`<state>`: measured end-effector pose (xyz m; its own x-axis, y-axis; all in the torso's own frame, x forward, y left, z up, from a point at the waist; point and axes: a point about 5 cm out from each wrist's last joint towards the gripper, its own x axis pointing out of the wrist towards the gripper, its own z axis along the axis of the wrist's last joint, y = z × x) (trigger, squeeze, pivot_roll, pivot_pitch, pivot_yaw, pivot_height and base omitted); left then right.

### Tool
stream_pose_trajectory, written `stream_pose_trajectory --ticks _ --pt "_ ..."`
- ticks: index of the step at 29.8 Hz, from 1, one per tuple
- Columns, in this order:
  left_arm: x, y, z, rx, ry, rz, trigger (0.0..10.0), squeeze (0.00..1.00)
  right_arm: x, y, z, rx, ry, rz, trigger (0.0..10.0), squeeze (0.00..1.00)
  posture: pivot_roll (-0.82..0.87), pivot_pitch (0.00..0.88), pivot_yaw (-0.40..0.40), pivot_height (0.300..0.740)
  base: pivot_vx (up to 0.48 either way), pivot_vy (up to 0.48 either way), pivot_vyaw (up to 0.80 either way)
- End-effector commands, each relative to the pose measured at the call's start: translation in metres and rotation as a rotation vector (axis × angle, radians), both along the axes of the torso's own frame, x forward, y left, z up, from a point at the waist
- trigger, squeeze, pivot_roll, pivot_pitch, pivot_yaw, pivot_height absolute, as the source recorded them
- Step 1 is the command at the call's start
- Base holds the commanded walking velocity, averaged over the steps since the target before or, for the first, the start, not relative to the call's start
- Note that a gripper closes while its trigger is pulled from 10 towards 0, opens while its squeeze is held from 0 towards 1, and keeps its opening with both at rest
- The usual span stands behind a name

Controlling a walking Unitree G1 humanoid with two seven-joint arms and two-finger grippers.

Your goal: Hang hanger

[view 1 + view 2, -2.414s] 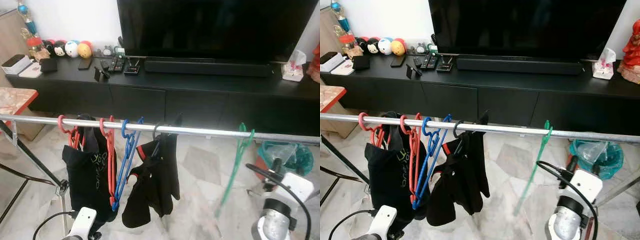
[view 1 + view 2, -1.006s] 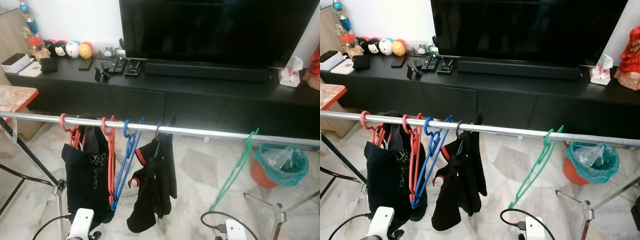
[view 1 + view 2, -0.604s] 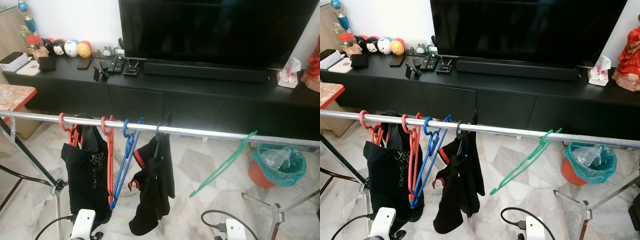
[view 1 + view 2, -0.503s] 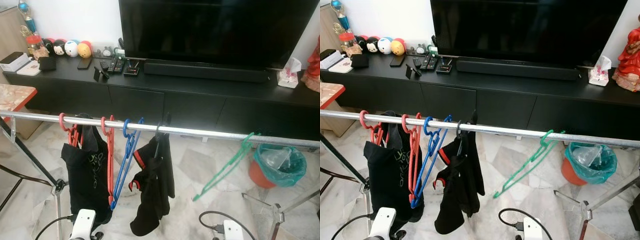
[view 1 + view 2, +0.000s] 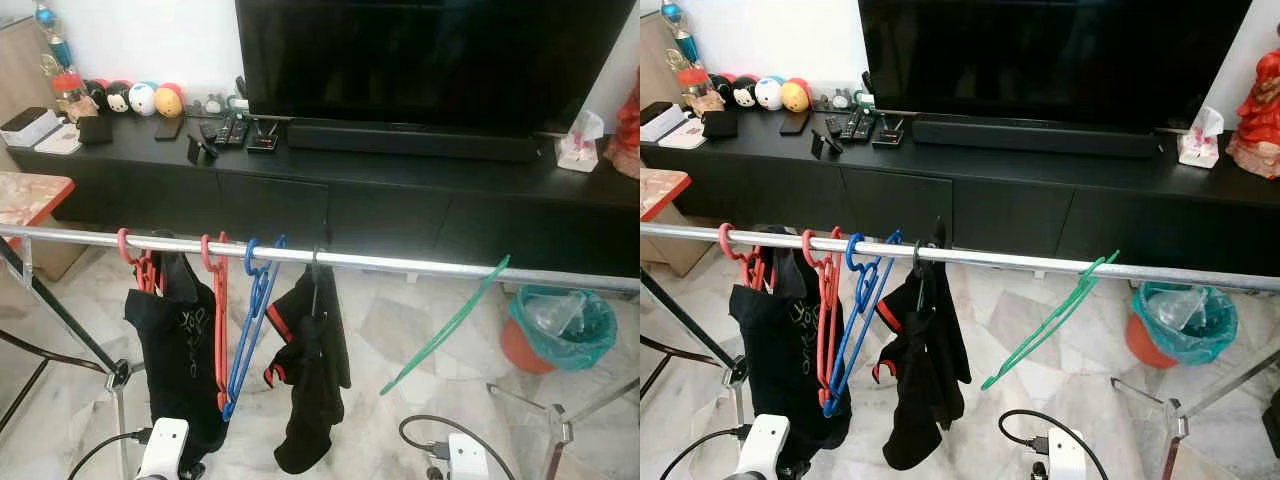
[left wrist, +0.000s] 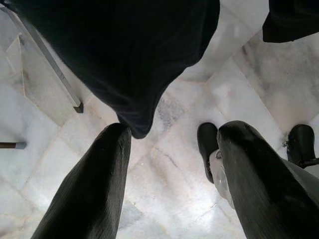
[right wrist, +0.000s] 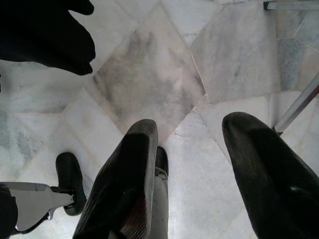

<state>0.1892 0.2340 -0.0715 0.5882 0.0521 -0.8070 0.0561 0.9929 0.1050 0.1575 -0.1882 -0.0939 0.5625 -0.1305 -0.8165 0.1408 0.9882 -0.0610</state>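
A living room with pale marble floor tiles, a black TV console along the far wall under a large dark screen, and a silver clothes rail running across my view in front of it. The green hanger is on that rail, hooked toward its right end, well apart from the cluster at the left, where I count red hangers, a blue hanger and two black garments. The green hanger's long axis does not hang plumb: it slants from the hook at upper right down toward lower left, tilted well off vertical (I judge it is swinging rather than at rest, though one frame cannot confirm that). Both arms are low, below the rail. The right gripper points at the floor with its two black fingers spread and nothing between them; the left gripper likewise stands parted and empty, facing tile beneath the hem of a black garment. The hanger lies above and ahead of the right gripper, which is the nearer arm; the left sits under the crowded end. My judgement: the hanging is effectively done, and no grasp is called for unless the hook proves poorly seated.
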Motion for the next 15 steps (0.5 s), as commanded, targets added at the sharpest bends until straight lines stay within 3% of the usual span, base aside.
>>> stream_pose_trajectory --ticks 1,15 --pt "-0.0025 0.0038 -0.0004 0.010 0.013 -0.001 10.0 0.00 -0.0055 0.0010 -0.0024 0.011 0.012 -0.031 10.0 0.00 0.02 0.000 0.033 0.740 0.000 0.000 0.00" --pt "-0.0017 0.0033 -0.0001 0.006 0.005 0.008 10.0 0.00 -0.0031 0.0014 -0.0013 0.008 0.002 -0.031 10.0 0.00 0.02 0.001 0.032 0.740 0.000 0.000 0.00"
